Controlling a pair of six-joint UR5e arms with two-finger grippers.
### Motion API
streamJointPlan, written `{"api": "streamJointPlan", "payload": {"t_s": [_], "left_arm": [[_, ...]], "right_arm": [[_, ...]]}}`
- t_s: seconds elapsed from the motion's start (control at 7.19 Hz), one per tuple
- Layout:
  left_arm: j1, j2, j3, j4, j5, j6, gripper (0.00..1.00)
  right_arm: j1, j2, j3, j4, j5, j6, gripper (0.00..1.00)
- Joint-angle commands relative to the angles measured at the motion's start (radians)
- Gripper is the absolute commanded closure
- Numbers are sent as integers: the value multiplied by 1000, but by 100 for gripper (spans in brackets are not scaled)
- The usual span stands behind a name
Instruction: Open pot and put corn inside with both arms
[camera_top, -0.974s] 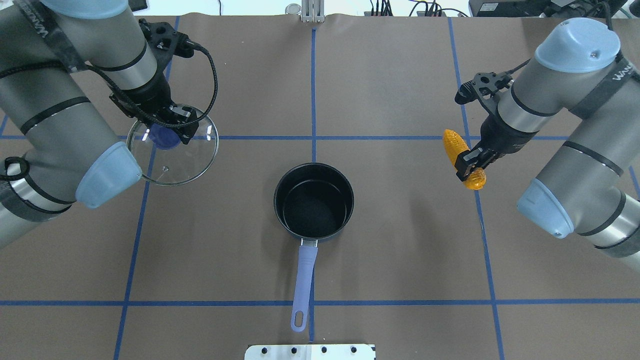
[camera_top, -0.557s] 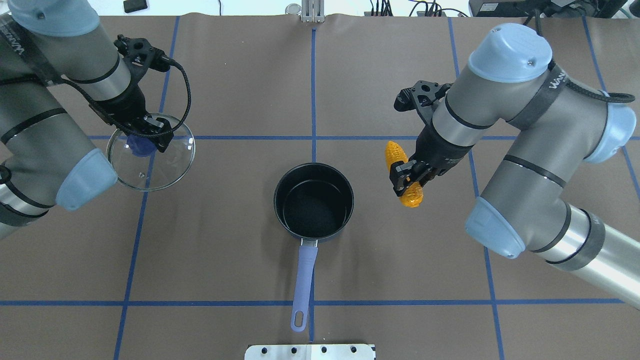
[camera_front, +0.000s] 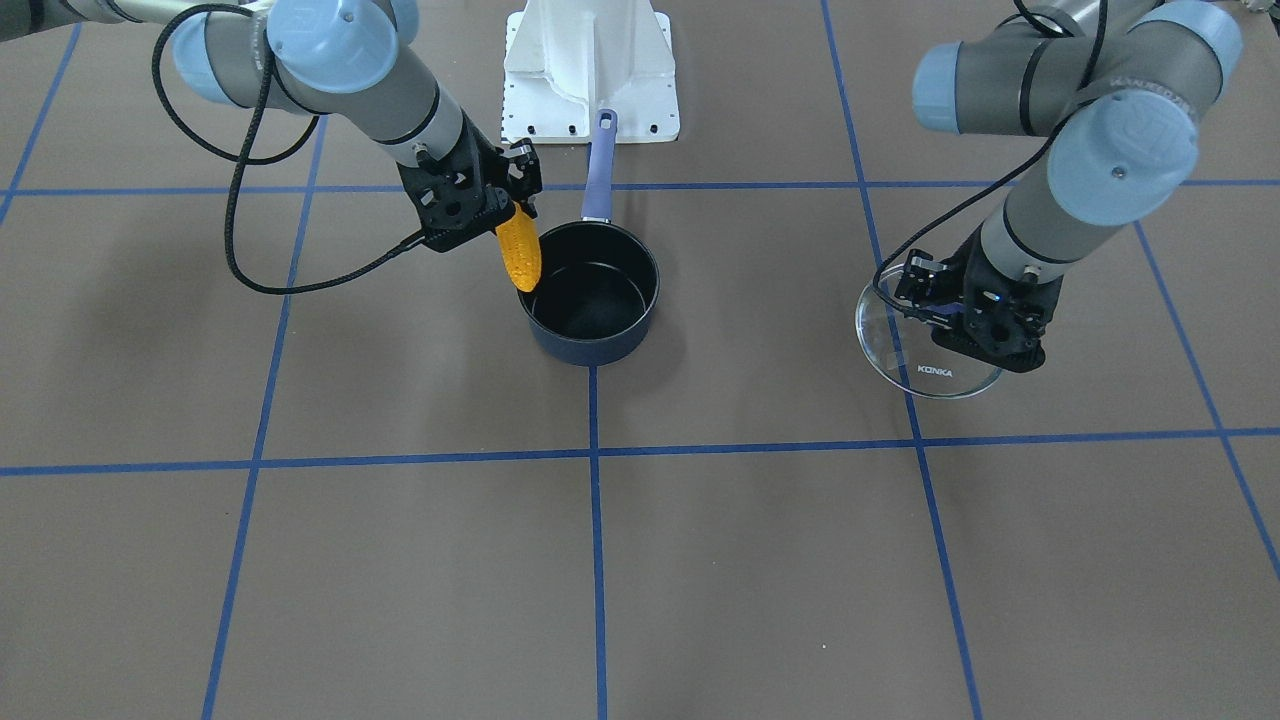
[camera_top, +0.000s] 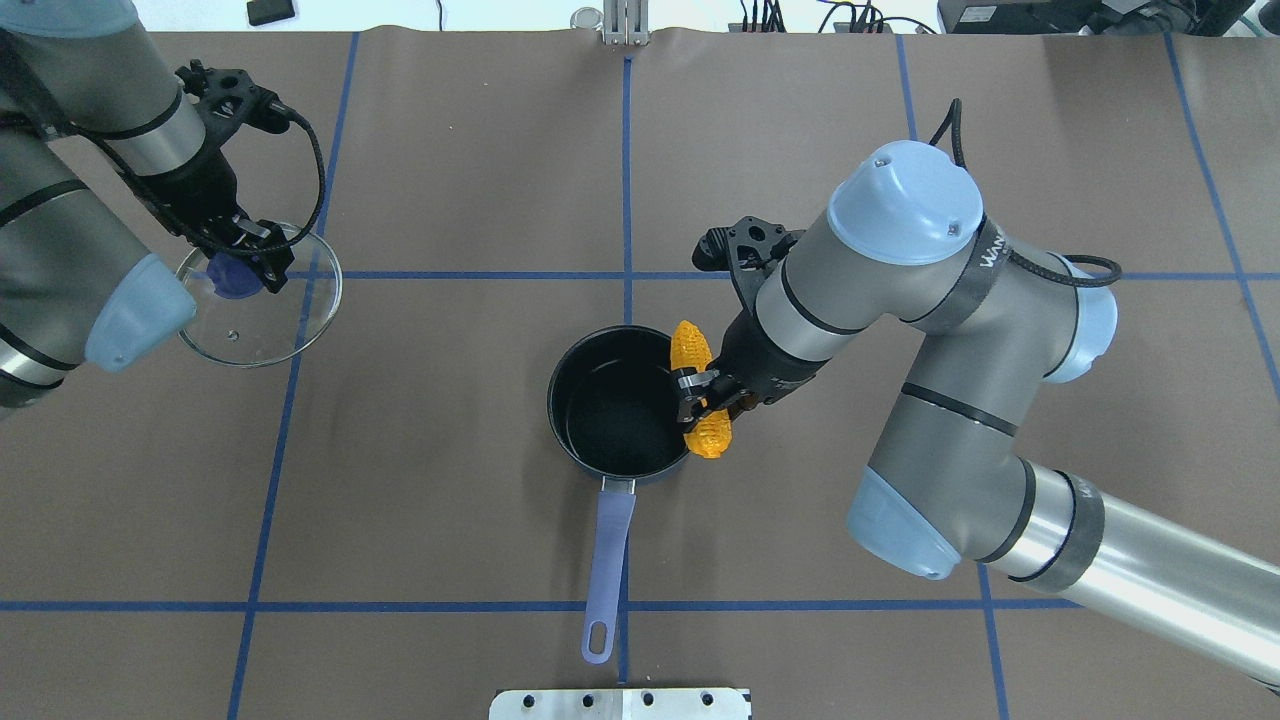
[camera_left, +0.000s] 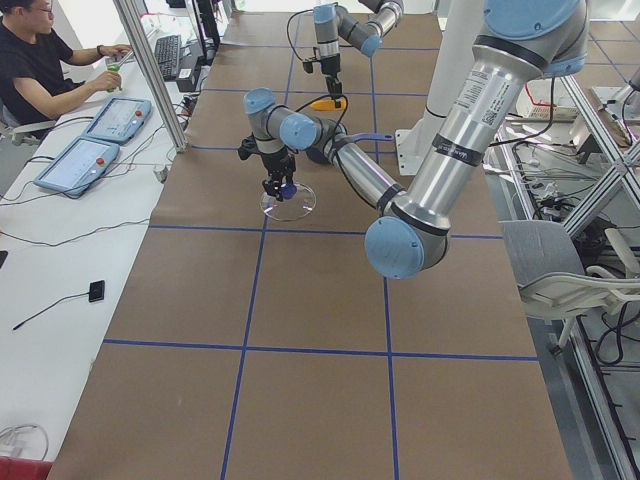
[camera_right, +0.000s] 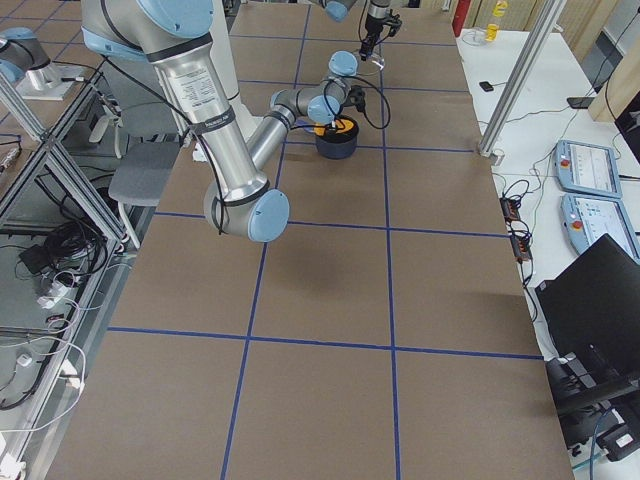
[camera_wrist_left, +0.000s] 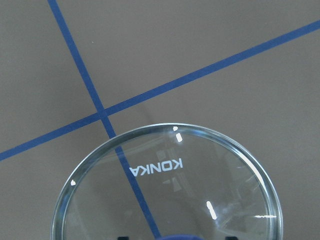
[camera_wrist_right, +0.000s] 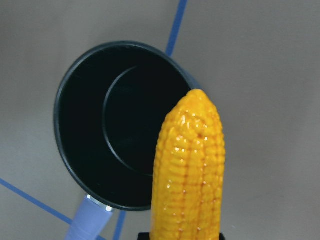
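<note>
**Corn held at the rim of the open pot, lid held aside**

The pot (camera_top: 553, 400) stands near the middle of the brown worktop (camera_top: 450, 480). It has no lid on, and its black inside holds nothing. Its lavender handle (camera_top: 610, 560) points toward the robot's base.

The right arm (camera_top: 900, 290) reaches over to the pot from the robot's right side. Its jaws are closed on the middle of the corn (camera_top: 691, 350) and hold it up in the air. The corn is tilted, with its tapered end lower. In the overhead view it lies across the pot's right rim, partly over the inside and partly outside. In the front-facing view the tip (camera_front: 527, 280) hangs just at the rim. The corn is not inside the pot.

The left arm (camera_top: 60, 230) is far on the robot's left, well apart from the pot. Its jaws are closed on the blue knob (camera_top: 228, 278) of the glass lid (camera_top: 270, 325). The lid is well up in the air, near a crossing of blue tape lines. Its edge does not touch the worktop.
</note>
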Motion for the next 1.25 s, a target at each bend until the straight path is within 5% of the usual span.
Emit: {"api": "streamJointPlan", "payload": {"t_s": [0.0, 0.28, 0.42, 0.56, 0.7, 1.11], "left_arm": [[-39, 44, 86, -141, -55, 45, 42], [-43, 45, 107, -159, -55, 45, 42], [-42, 45, 108, -159, -55, 45, 42], [-43, 45, 108, -159, -55, 45, 42], [-43, 45, 110, -159, -55, 45, 42], [-40, 57, 142, -167, -55, 54, 42]], "right_arm": [[-12, 66, -65, 25, -23, 42, 74], [-21, 77, -95, 30, -25, 39, 73], [-30, 91, -111, 28, -26, 39, 64], [-41, 100, -115, 28, -52, 39, 17], [-44, 101, -115, 28, -65, 32, 1], [-35, 101, -111, 30, -66, 28, 0]]}}
